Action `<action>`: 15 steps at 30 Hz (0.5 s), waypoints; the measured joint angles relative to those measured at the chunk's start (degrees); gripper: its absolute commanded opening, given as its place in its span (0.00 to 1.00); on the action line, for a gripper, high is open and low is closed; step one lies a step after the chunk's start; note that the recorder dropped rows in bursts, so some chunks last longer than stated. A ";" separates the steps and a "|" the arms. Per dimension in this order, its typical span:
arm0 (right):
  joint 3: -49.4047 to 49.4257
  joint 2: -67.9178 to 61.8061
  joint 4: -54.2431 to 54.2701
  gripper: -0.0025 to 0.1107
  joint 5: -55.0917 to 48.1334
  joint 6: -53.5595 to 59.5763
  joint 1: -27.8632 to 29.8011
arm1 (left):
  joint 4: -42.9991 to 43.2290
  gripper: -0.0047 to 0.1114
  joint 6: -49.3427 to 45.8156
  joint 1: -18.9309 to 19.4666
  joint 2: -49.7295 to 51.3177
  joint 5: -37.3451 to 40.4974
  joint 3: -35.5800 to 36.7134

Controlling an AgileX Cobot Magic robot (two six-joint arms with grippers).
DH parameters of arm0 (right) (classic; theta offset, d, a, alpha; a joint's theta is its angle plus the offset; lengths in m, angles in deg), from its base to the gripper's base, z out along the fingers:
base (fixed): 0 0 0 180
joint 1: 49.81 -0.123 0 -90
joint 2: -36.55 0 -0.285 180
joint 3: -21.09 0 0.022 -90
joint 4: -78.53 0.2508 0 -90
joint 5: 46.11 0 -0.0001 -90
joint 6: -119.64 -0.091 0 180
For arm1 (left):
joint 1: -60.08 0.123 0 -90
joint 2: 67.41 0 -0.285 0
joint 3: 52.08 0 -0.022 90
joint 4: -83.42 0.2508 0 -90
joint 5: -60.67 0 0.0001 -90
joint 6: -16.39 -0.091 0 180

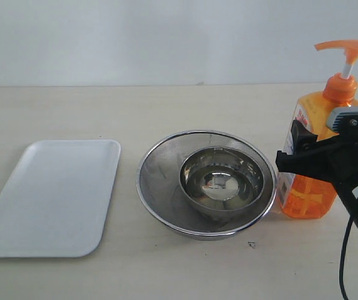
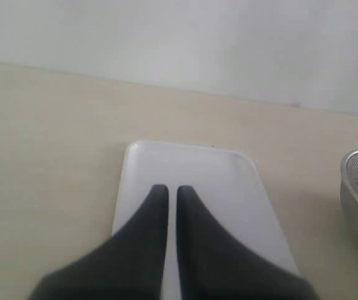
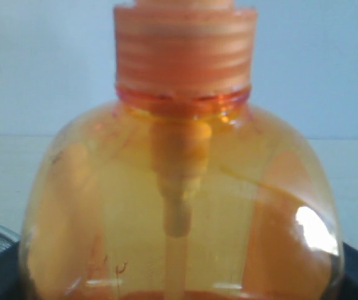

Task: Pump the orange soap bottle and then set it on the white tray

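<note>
At the desk's (image 1: 166,106) right edge, the right gripper (image 1: 294,156) clamps the orange soap bottle (image 1: 316,194); the left gripper (image 2: 172,190), fingers together, hovers short of the white tray (image 1: 54,197). An off-centre pump press could tip the bottle into the strainer (image 1: 160,181).

wall (image 1: 166,37): plain pale grey | table (image 1: 166,106): light wood | light: soft, even

Exterior view: raised at the near side, angled down across the table (image 1: 166,275) toward the far wall (image 1: 166,37). Tray (image 1: 47,200) left, strainer (image 1: 160,181) centre, bottle (image 1: 307,197) right, all at middle range. Left wrist view: raised at the tray's near side, facing the far wall past the left gripper (image 2: 172,189), with a sliver of strainer rim; tray and strainer shared with the exterior view. Right wrist view: level and very close on the bottle's shoulder and collar, facing the wall; bottle shared with the exterior view.
</note>
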 measured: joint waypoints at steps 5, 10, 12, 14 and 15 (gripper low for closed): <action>0.00 0.00 0.00 0.02 0.00 0.00 0.00 | -0.21 0.08 1.06 0.00 0.00 0.00 0.00; 0.00 0.00 0.00 0.02 0.00 0.00 0.00 | -1.57 0.08 0.86 0.00 0.00 0.00 0.00; 0.00 0.00 0.00 0.02 0.00 0.00 0.00 | -4.64 0.08 -4.87 0.00 0.00 0.00 0.00; 0.00 0.00 0.00 0.02 0.00 0.00 0.00 | -12.01 0.08 -16.53 0.00 0.00 0.00 0.00; 0.00 0.00 0.00 0.02 0.00 0.00 0.00 | -15.19 0.08 -21.48 0.00 0.00 0.00 0.00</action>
